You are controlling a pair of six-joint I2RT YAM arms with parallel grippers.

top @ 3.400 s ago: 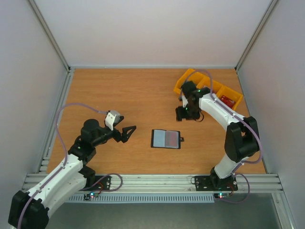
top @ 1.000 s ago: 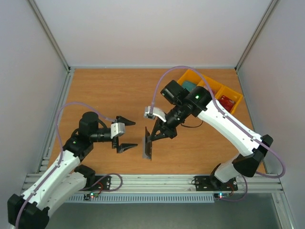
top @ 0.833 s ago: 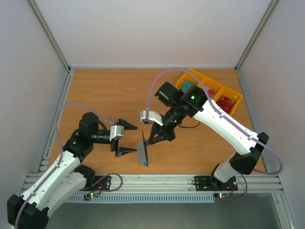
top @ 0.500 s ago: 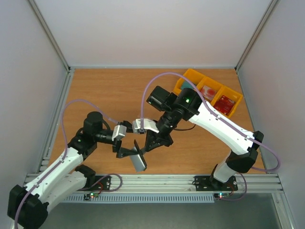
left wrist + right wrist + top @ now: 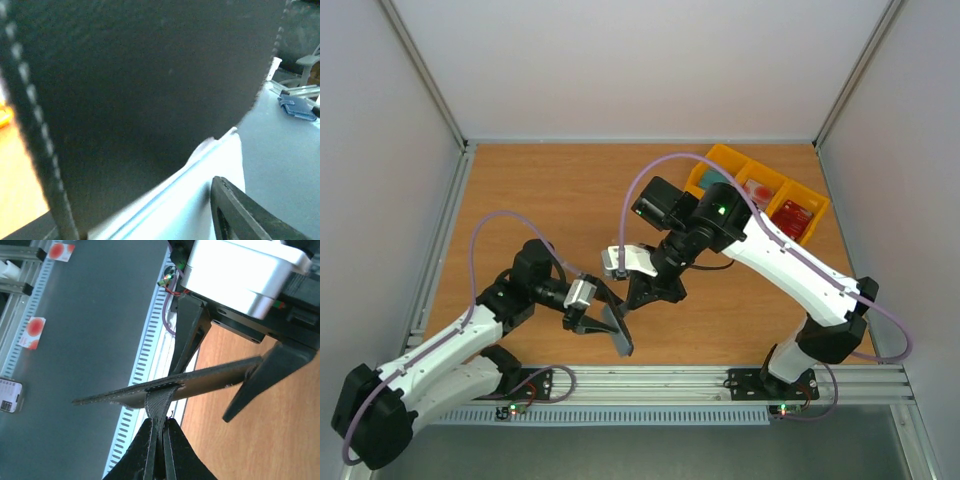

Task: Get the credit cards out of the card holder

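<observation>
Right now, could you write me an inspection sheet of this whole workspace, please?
Surface: wooden table, orange-brown.
Job's things: card holder held tilted on edge near the front; whether any credit cards are in the holder cannot be told.
Clutter: red items in two compartments of the yellow tray; teal item in the tray's end compartment.
Grippers: right tool shut on the holder's tab; left tool open, fingers either side of the holder.
Cables: purple cable loops over each arm.
Surroundings: pale walls, metal rail at the near edge.
</observation>
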